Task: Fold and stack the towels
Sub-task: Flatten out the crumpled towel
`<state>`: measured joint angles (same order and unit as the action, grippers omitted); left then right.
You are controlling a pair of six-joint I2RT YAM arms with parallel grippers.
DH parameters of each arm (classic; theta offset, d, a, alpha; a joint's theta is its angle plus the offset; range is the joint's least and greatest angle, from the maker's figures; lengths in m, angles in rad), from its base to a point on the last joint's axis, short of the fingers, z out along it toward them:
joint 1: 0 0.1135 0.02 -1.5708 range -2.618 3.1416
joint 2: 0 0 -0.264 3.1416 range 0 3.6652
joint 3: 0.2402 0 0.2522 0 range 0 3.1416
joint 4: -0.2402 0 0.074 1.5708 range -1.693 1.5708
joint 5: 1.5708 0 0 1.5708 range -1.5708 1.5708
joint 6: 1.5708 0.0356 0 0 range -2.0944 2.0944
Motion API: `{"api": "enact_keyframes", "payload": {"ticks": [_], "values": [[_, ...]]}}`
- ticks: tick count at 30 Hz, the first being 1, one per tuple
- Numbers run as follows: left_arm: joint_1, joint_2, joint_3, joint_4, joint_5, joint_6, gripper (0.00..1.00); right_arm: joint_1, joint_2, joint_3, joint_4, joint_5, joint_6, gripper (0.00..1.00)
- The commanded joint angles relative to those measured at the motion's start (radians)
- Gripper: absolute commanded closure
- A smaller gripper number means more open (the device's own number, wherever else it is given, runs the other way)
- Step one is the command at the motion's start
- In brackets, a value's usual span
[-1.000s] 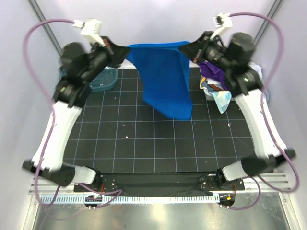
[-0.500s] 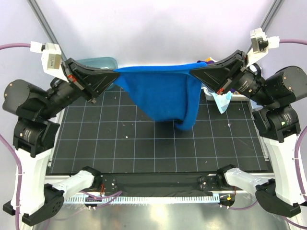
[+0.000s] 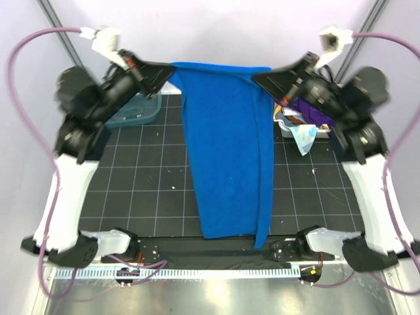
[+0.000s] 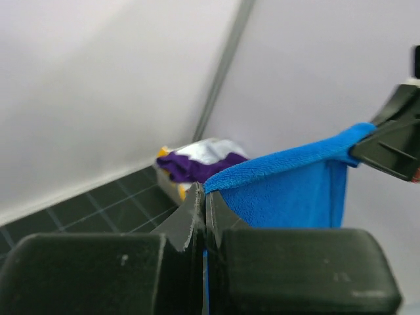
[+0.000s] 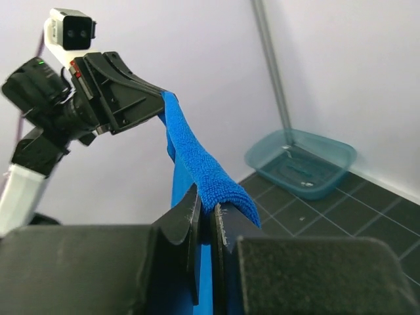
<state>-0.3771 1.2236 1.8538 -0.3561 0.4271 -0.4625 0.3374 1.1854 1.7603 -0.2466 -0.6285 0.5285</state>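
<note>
Table (image 3: 131, 190): a black gridded surface lies below both sets of jaws. On each side of the hanging cloth the squares are bare, and the widest bare stretch is below and outboard of the left jaws.

Blue towel (image 3: 226, 151): it is off the table and held by its top edge, which runs taut and nearly level from the left jaws to the right jaws. The body hangs down between them as one long panel. Its right side is doubled over in a narrow fold along that edge. In the top view the bottom hem falls across the near edge of the table, between the two arm bases. Whether the hem touches the surface cannot be told.

Teal tub (image 3: 139, 111): it sits on the table below and just outboard of the left jaws, clear of the towel's left edge.

Heap of towels (image 3: 308, 118): purple, white and light blue cloth is piled below and outboard of the right jaws. It lies close to the hanging towel's right edge but apart from it.

Left jaws: they are closed on the top left corner of the blue towel, with the cloth pinched between the tips in the left wrist view.

Right jaws: they are closed on the top right corner, with the blue edge clamped between the tips.
</note>
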Motion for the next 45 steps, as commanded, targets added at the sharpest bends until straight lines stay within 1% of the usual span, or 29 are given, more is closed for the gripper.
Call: {"api": "enact_keyframes", "payload": {"ticks": [1, 3, 5, 6, 7, 8, 10, 11, 12, 13, 14, 15, 16, 20, 23, 26, 29, 30, 31, 32, 33, 35, 37, 39, 40, 41, 42, 44, 45], "values": [[0.027, 0.114, -0.064, 0.095, -0.169, 0.022, 1.0, -0.035, 0.127, -0.036, 0.035, 0.107, -0.076, 0.99], [0.04, 0.236, -0.044, 0.094, -0.179, 0.032, 1.0, -0.061, 0.253, -0.042, 0.072, 0.093, -0.053, 0.99], [0.053, 0.369, 0.001, 0.094, -0.194, 0.041, 1.0, -0.104, 0.391, -0.042, 0.151, 0.066, -0.027, 0.99], [0.055, 0.408, 0.014, 0.095, -0.212, 0.054, 1.0, -0.113, 0.436, -0.038, 0.193, 0.062, -0.01, 0.99], [0.058, 0.454, 0.043, 0.097, -0.237, 0.062, 1.0, -0.12, 0.48, -0.009, 0.196, 0.065, -0.012, 0.99], [0.061, 0.534, 0.056, 0.101, -0.243, 0.062, 1.0, -0.126, 0.579, 0.013, 0.193, 0.078, -0.022, 0.99], [0.067, 0.626, 0.093, 0.101, -0.248, 0.062, 1.0, -0.129, 0.676, 0.062, 0.182, 0.088, -0.031, 0.99], [0.072, 0.666, 0.135, 0.101, -0.261, 0.062, 1.0, -0.13, 0.719, 0.12, 0.175, 0.107, -0.038, 0.99], [0.073, 0.756, 0.16, 0.1, -0.267, 0.062, 1.0, -0.132, 0.808, 0.149, 0.158, 0.122, -0.045, 0.99], [0.076, 0.798, 0.185, 0.097, -0.272, 0.062, 1.0, -0.133, 0.851, 0.218, 0.144, 0.131, -0.05, 0.99], [0.081, 0.847, 0.246, 0.086, -0.289, 0.062, 1.0, -0.133, 0.89, 0.255, 0.135, 0.136, -0.048, 0.99], [0.086, 0.885, 0.271, 0.082, -0.303, 0.065, 1.0, -0.136, 0.937, 0.289, 0.126, 0.148, -0.045, 0.99], [0.087, 0.963, 0.303, 0.078, -0.306, 0.065, 1.0, -0.136, 1.009, 0.359, 0.1, 0.159, -0.047, 0.99], [0.106, 1.115, 0.447, 0.057, -0.323, 0.074, 1.0, -0.138, 1.146, 0.464, 0.072, 0.207, -0.061, 0.99], [0.11, 1.198, 0.49, 0.068, -0.323, 0.084, 1.0, -0.141, 1.21, 0.495, 0.084, 0.248, -0.065, 0.94], [0.119, 1.263, 0.536, 0.074, -0.317, 0.075, 1.0, -0.147, 1.275, 0.537, 0.072, 0.286, -0.058, 0.92], [0.127, 1.303, 0.57, 0.074, -0.31, 0.059, 0.71, -0.147, 1.283, 0.541, 0.055, 0.352, -0.058, 0.63], [0.129, 1.307, 0.576, 0.074, -0.31, 0.056, 0.62, -0.146, 1.278, 0.538, 0.049, 0.365, -0.061, 0.44], [0.129, 1.306, 0.576, 0.077, -0.31, 0.056, 0.53, -0.147, 1.272, 0.532, 0.046, 0.386, -0.064, 0.37], [0.13, 1.304, 0.576, 0.077, -0.315, 0.058, 0.33, -0.146, 1.258, 0.533, 0.023, 0.404, -0.068, 0.26], [0.129, 1.297, 0.576, 0.077, -0.32, 0.056, 0.29, -0.147, 1.251, 0.539, 0.011, 0.418, -0.07, 0.22], [0.129, 1.282, 0.571, 0.077, -0.33, 0.055, 0.25, -0.146, 1.231, 0.554, -0.008, 0.438, -0.073, 0.18], [0.129, 1.239, 0.558, 0.069, -0.333, 0.039, 0.2, -0.144, 1.186, 0.556, -0.055, 0.46, -0.074, 0.18], [0.126, 1.167, 0.497, 0.068, -0.335, 0.03, 0.2, -0.138, 1.143, 0.539, -0.103, 0.484, -0.074, 0.18], [0.122, 1.136, 0.466, 0.066, -0.341, 0.012, 0.2, -0.132, 1.087, 0.497, -0.12, 0.498, -0.073, 0.18], [0.112, 1.102, 0.379, 0.065, -0.355, -0.002, 0.2, -0.127, 1.055, 0.461, -0.129, 0.509, -0.076, 0.19], [0.104, 1.026, 0.327, 0.068, -0.36, -0.017, 0.21, -0.108, 1.022, 0.426, -0.158, 0.553, -0.084, 0.2], [0.077, 0.943, 0.213, 0.071, -0.401, -0.063, 0.23, -0.083, 0.91, 0.299, -0.201, 0.624, -0.113, 0.24], [0.045, 0.904, 0.103, 0.069, -0.418, -0.08, 0.26, -0.052, 0.861, 0.241, -0.218, 0.695, -0.122, 0.24]]}}
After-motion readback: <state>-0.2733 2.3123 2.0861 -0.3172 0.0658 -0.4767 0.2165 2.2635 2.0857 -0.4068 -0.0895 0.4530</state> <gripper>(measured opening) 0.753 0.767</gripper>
